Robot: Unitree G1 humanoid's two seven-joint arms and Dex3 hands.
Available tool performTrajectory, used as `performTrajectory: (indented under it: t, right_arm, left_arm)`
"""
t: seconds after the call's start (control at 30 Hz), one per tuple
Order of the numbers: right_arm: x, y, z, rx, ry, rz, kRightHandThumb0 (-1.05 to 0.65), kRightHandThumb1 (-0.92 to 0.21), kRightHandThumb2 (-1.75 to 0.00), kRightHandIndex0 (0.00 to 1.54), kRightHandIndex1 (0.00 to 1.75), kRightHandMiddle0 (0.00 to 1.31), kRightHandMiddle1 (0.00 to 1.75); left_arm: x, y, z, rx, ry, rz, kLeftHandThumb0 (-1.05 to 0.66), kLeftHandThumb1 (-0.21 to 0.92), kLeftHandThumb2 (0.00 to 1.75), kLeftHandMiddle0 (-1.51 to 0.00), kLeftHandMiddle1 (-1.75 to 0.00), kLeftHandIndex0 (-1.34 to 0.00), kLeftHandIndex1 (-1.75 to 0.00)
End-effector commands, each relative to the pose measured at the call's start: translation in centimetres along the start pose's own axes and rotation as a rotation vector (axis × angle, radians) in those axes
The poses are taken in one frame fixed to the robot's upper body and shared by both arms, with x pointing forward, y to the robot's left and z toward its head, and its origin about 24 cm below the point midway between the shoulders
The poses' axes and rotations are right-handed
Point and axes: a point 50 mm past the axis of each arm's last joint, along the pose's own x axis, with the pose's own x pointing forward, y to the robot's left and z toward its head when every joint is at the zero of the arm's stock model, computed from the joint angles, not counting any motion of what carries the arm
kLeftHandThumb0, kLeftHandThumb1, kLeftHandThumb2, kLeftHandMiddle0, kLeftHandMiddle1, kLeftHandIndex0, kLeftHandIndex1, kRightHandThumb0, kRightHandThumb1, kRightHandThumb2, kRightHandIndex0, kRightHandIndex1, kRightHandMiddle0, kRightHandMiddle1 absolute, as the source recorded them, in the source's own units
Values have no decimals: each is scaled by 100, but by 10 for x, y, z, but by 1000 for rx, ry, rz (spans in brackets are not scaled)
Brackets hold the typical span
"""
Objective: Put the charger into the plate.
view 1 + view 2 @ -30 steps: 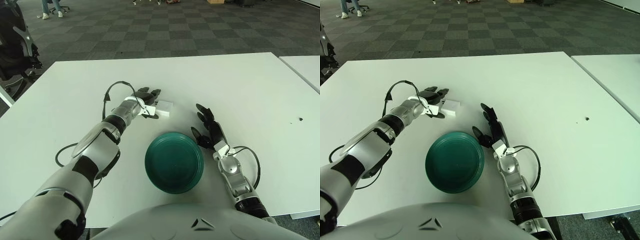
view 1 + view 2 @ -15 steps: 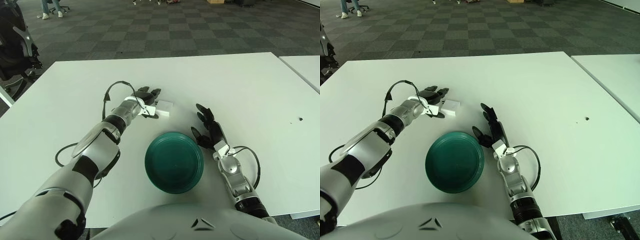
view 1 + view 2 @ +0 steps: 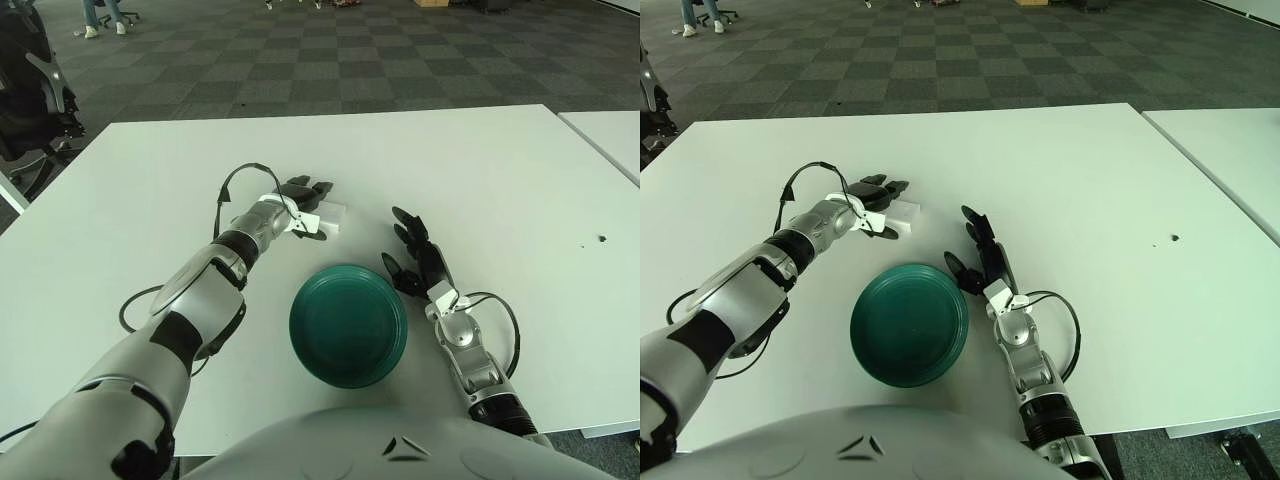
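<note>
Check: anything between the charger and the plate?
Nothing; bare table between charger and plate in the left eye view. Left hand covers the charger's left side.

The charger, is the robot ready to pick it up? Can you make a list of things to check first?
1. Left hand at the charger: ok, its fingers reach over the white block.
2. Charger firmly gripped: cannot tell, the hand hides the contact.
3. Charger off the table: not ok, it appears to lie flat on it.
4. Plate ready to receive: ok, the green plate holds nothing and sits nearer the robot than the charger.
5. Right hand out of the way: ok, it shows just right of the plate, fingers spread, holding nothing.
</note>
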Motion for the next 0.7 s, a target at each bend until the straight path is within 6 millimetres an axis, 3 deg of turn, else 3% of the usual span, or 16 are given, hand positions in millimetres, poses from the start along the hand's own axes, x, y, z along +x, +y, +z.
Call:
performTrajectory:
  t: [0.0, 0.37, 0.43, 0.53, 0.67]
  right_arm:
    - [-54, 33, -68, 26, 417, 102, -89, -92, -58, 31, 2, 0, 42]
    - [-54, 35, -65, 28, 412, 108, -89, -92, -57, 31, 2, 0, 41]
    - [-54, 36, -65, 29, 419, 110, -89, -92, -58, 30, 2, 0, 41]
    - [-54, 37, -65, 35, 424, 112, -90, -92, -58, 30, 1, 0, 42]
    - [-53, 37, -65, 40, 416, 115, -91, -92, -58, 29, 1, 0, 42]
  left_arm:
    - [0, 8, 0, 19, -13, -2, -105, 92, 36, 0, 0, 0, -51]
    - [2, 5, 8, 37, -43, -37, -105, 92, 34, 0, 0, 0, -61]
    - [3, 4, 11, 43, -49, -43, -105, 92, 33, 0, 0, 0, -73]
    - [4, 1, 14, 44, -53, -54, -105, 92, 32, -2, -1, 0, -104]
    - [5, -5, 16, 37, -46, -86, -105, 92, 32, -11, -5, -2, -123]
